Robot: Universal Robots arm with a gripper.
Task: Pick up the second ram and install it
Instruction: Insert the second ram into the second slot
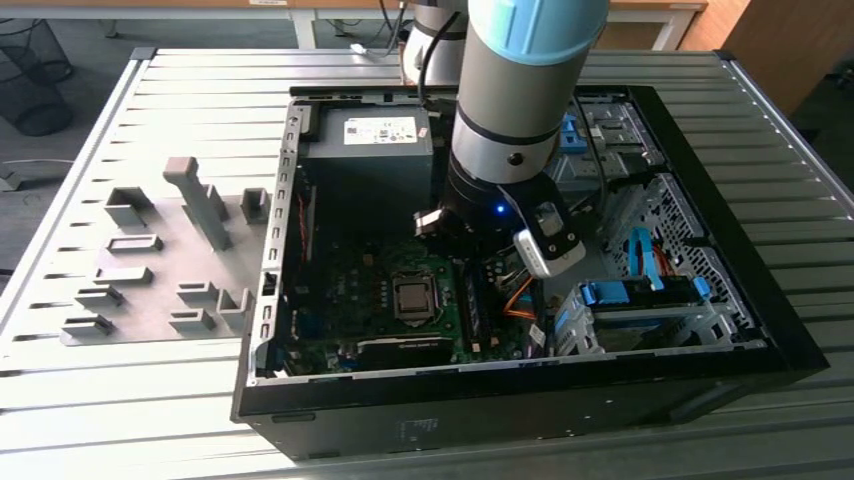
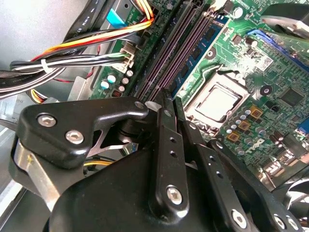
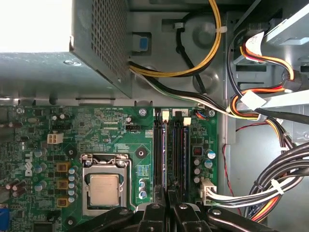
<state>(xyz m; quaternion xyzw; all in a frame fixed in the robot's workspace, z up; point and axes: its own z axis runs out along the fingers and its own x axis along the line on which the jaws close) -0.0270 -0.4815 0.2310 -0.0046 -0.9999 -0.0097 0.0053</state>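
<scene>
The second ram [image 2: 195, 59], a blue stick with black chips, stands upright in a slot of the green motherboard [image 2: 270, 72]. It is the blue strip [image 3: 184, 154] among the dark slots in the first wrist view. My gripper [image 2: 173, 100] hangs just over the middle of the slot row. Its black fingers [image 2: 166, 140] are pressed together and I see nothing between them. In the first wrist view the gripper [image 3: 168, 207] sits at the foot of the picture. The arm [image 1: 514, 150] reaches down into the open computer case [image 1: 747, 350].
The CPU socket [image 3: 104, 188] lies beside the slots. The grey power supply [image 3: 58, 48] and coloured cable bundles [image 3: 270, 111] crowd the far side. A grey fixture plate with blocks [image 1: 160, 270] lies on the slatted table on the exterior view's left.
</scene>
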